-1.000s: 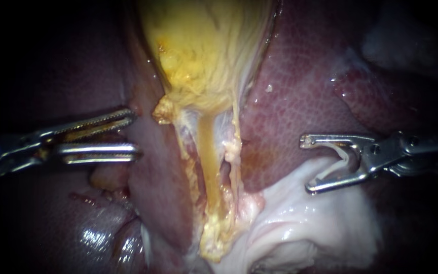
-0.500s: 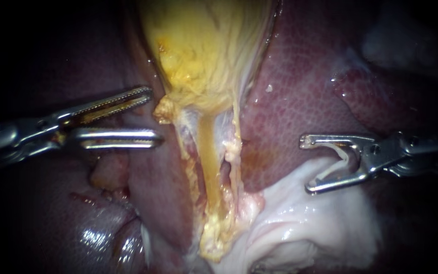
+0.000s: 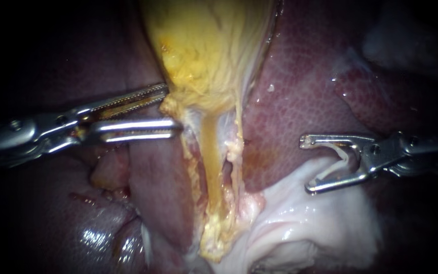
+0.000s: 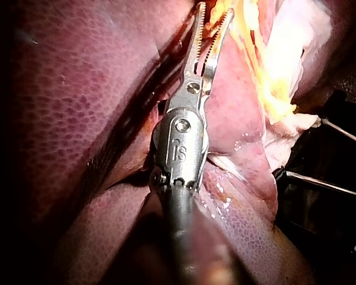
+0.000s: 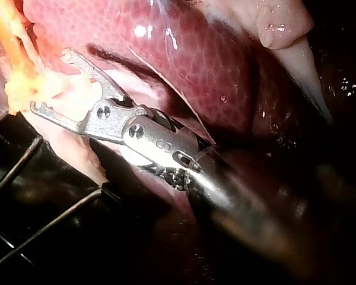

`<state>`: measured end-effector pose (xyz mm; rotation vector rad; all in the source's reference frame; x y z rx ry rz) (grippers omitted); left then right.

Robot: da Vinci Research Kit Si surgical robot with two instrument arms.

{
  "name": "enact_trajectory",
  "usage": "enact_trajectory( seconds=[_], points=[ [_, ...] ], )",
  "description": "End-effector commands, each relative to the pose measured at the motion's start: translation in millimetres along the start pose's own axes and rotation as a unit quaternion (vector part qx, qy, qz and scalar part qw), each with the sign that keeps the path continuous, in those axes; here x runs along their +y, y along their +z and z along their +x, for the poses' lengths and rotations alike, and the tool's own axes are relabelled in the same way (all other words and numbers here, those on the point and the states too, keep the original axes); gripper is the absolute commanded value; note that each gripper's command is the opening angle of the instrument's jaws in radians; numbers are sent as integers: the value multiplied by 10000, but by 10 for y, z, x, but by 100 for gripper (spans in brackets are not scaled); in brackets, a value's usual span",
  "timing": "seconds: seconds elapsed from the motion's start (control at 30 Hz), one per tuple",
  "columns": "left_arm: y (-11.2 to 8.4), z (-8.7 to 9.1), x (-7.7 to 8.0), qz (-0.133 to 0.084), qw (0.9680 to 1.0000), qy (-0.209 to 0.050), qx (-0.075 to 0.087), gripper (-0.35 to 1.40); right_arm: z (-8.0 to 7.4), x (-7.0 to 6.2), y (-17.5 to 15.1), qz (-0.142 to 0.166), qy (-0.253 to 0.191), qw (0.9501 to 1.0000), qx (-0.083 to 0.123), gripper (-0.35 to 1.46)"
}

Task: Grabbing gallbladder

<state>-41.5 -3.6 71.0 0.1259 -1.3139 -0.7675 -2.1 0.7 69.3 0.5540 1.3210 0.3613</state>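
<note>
Gallbladder (image 3: 209,45) not gripped, left jaws parted at its lower edge

Nearest the endoscope lies a fold of pale, wet tissue (image 3: 300,228), spread across the near right beneath the dark red liver (image 3: 300,91). Just past it, the right instrument (image 3: 305,165) comes in from the right. Its jaws are spread wide and hold an open whitish clip. The nearer jaw lies over the far edge of the pale fold, the farther one over liver. Its own wrist view shows the same wide gap, with the tips beside pale tissue. This instrument is well apart from the gallbladder.

In the middle, a yellow strand (image 3: 206,152) runs from the pale fold away to the gallbladder's narrow end, with ragged yellow-white shreds along both sides. Left of it, the left instrument (image 3: 172,108) comes in from the left across a liver lobe. Its toothed jaws stand a moderate gap apart. The farther tip is at the left margin of the gallbladder's narrow end, and the nearer tip reaches the pale tissue where the strand begins. The ragged yellow edge sits at the mouth of the jaws. The left wrist view shows a gap between them, with yellow tissue at the tips.

Farthest, the gallbladder widens away, yellow and fibrous, between liver on its left and right.
</note>
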Motion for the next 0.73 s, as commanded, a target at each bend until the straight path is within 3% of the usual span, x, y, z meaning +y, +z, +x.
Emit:
enact_trajectory(
  seconds=[0.03, 0.17, 0.27, 0.73],
  points=[
    [-3, -1, -1, 25, 9999, 27, 94, -35, 0, 0, 0, -2, 1, 10000, 0, 60],
    [-6, 1, -4, -51, 9992, -97, 388, -35, 0, 0, 0, -2, 1, 10000, -1, 60],
    [-7, 3, -7, -76, 9987, -142, 489, -35, 0, 0, 0, -1, 1, 10000, -1, 60],
    [-11, -2, -7, -67, 9984, -212, 520, -35, -1, 1, 0, -3, 1, 10000, -1, 60]
  ],
)
